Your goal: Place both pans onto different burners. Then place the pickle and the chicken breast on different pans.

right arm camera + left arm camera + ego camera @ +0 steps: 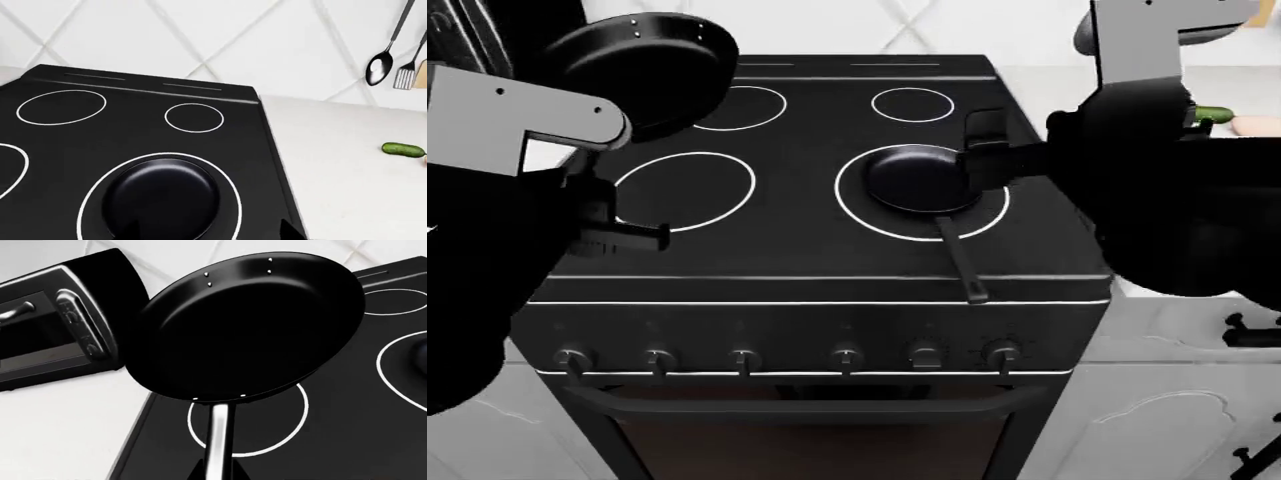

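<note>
one pan (914, 180) sits inside the front right burner (857, 215). the left gripper (217, 472) is clamped on the second pan's (247, 325) handle, holding it tilted above the stovetop (801, 250). the pickle (403, 149) lies on the table (333, 170). i cannot tell how the right gripper's jaws stand.

A black glass stovetop (801, 240) carries four white circle outlines; one frying pan (914, 180) sits inside the large front-right burner ring (861, 215), its handle pointing toward the front edge. The white counter (333, 165) just beside the stovetop holds a green pickle (402, 149) near the tiled wall.
</note>
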